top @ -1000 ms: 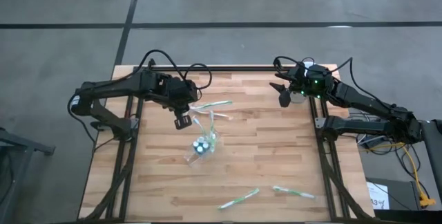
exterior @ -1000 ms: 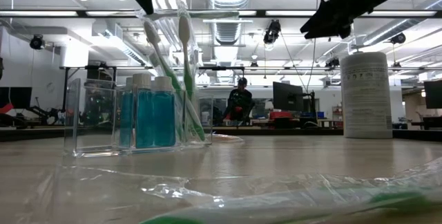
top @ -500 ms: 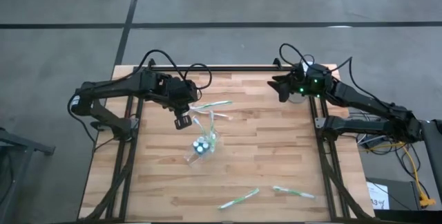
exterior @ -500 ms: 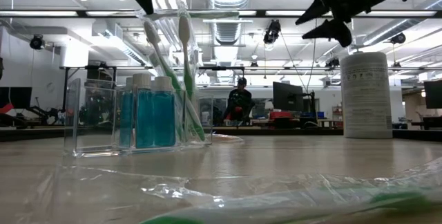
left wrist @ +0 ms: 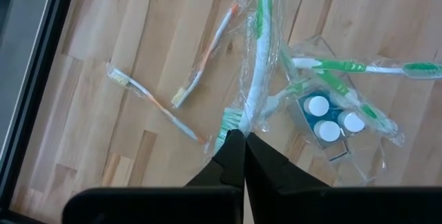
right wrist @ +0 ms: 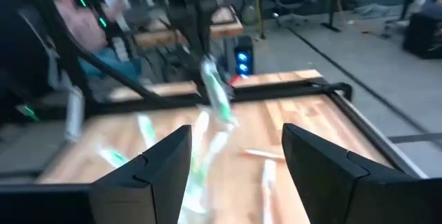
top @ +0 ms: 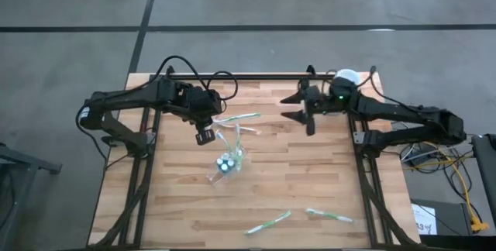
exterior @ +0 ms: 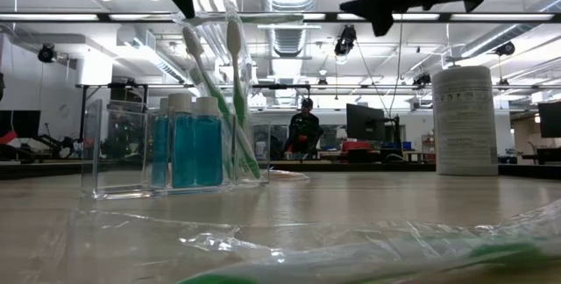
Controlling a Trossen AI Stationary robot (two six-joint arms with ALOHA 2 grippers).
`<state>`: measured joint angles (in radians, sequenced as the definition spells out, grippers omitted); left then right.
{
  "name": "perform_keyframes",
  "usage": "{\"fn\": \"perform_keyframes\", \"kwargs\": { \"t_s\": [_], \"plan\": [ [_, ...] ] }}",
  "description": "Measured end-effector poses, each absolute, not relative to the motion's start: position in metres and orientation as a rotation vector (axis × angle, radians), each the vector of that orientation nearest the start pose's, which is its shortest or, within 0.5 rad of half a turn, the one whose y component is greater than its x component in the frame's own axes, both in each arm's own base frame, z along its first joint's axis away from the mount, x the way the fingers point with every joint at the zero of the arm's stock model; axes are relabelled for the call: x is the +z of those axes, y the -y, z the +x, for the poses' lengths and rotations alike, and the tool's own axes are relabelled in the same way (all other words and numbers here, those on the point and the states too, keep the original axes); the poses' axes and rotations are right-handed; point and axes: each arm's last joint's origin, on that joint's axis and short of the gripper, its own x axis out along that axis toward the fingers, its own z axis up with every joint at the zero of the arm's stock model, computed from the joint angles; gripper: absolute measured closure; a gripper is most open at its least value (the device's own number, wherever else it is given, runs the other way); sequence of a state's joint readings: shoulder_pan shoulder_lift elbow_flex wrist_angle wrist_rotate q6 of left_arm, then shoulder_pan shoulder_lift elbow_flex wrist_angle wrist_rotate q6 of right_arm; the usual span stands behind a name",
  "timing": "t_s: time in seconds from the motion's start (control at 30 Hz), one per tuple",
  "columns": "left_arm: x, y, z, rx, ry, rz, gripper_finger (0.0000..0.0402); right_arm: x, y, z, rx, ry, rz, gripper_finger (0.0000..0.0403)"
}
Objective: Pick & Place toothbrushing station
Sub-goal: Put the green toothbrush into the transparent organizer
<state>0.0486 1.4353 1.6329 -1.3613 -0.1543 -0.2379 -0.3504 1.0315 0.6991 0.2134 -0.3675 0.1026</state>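
Note:
A clear holder (top: 226,162) with blue white-capped bottles (exterior: 184,148) and green toothbrushes (left wrist: 345,67) stands mid-table. My left gripper (top: 204,135) hangs just above and left of it, shut on a plastic-wrapped green-and-white toothbrush (left wrist: 257,58). My right gripper (top: 298,110) hovers open and level at the far right, pointing toward the left arm; nothing is between its fingers (right wrist: 166,165). Two orange toothbrushes (left wrist: 207,51) lie flat on the wood beyond the holder. My left gripper pinches the wrapped toothbrush at its bristle end (left wrist: 231,124) between its two shut fingers, coming steeply from above. The brush sticks out nearly level to the right from the fingers, high above the table.
A white cylindrical canister (top: 345,75) stands at the far right edge, behind my right arm. Two more wrapped toothbrushes (top: 269,221) (top: 329,216) lie near the front edge. Bare wood lies at the front left.
My right gripper has swung from pointing down near the canister to pointing level, and has moved toward the table's left, toward the left arm. It stays open.

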Motion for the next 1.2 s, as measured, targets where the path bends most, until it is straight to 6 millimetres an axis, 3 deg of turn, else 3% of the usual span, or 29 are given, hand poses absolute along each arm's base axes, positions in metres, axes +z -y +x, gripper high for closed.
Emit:
{"fn": "perform_keyframes", "kwargs": {
  "t_s": [0.13,0.33,0.63,0.93,1.2],
  "plan": [
    [0.384,-0.017,0.250,0.317,-1.135,-0.148,0.0395,0.287,0.067,0.236,-0.059,-0.165,0.043,0.0181],
    [0.383,-0.017,0.251,0.317,-1.137,-0.149,0.0398,0.292,0.069,0.257,-0.113,-0.215,-0.037,0.0181],
    [0.383,-0.017,0.251,0.317,-1.137,-0.148,0.0397,0.292,0.072,0.286,-0.081,-0.401,-0.039,0.0181],
    [0.383,-0.017,0.251,0.318,-1.137,-0.149,0.0390,0.294,0.067,0.321,-0.023,-0.422,-0.118,0.0181],
    [0.383,-0.017,0.251,0.317,-1.137,-0.148,0.0397,0.303,0.065,0.333,0.003,-0.509,-0.120,0.0181]
  ]
}}
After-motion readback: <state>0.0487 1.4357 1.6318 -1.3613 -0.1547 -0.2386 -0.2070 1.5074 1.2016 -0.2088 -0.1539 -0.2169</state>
